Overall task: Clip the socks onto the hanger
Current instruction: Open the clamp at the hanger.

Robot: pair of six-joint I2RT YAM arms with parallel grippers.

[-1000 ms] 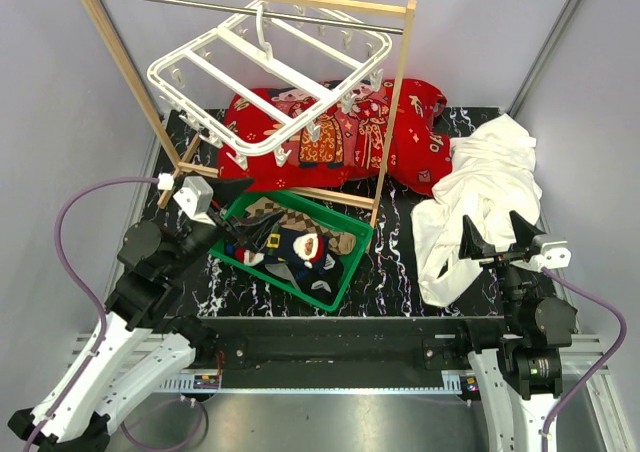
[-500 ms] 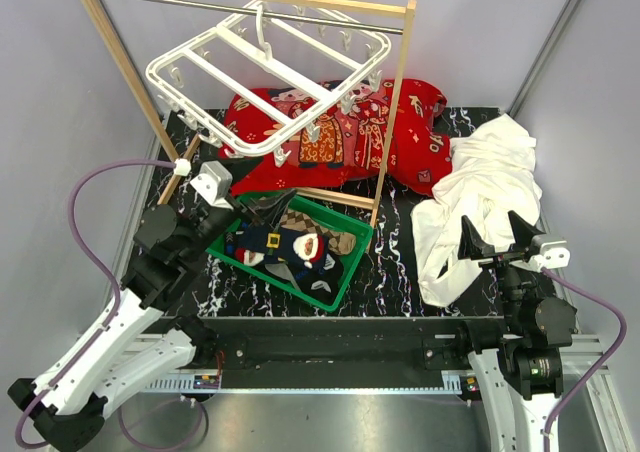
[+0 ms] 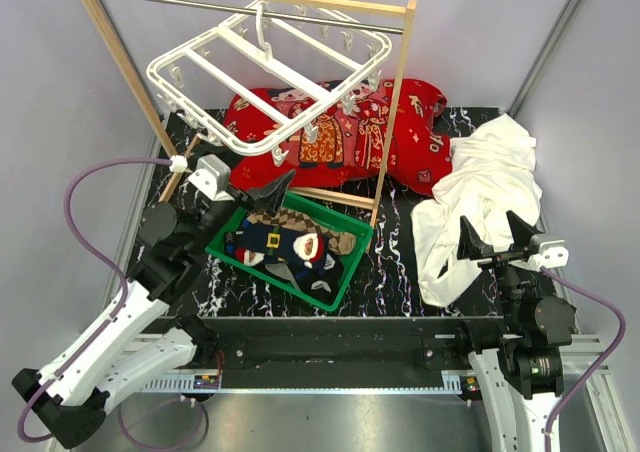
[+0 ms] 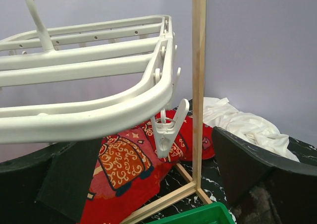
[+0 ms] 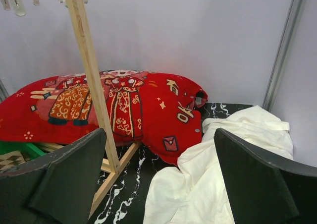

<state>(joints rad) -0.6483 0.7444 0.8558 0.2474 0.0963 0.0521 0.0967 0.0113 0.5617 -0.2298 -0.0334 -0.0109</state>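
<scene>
Top external view: nearest the bases, the right gripper (image 3: 494, 234) stands with its jaws spread wide and nothing in them, over the near edge of the white cloth (image 3: 485, 187) heaped on the right of the dark marbled tabletop (image 3: 395, 272). It is well apart from both socks and hanger.

The left gripper (image 3: 258, 194) is also wide open and empty. It sits over the far left corner of the green basket (image 3: 345, 272). The socks (image 3: 295, 247) (brown argyle, navy, bits of red and white) lie piled in that basket, just below the gripper and to its near right, not touched by it.

Beyond the basket stands the wooden rack (image 3: 393, 112). The white hanger (image 3: 270, 82) hangs tilted from the rack's metal rod, above and beyond the left gripper. In the left wrist view the hanger's curved edge fills the upper left, and one clip (image 4: 166, 132) dangles in line with the gap between the open jaws, farther off.

Farthest back, a red printed cloth (image 3: 410, 137) lies under the hanger.
</scene>
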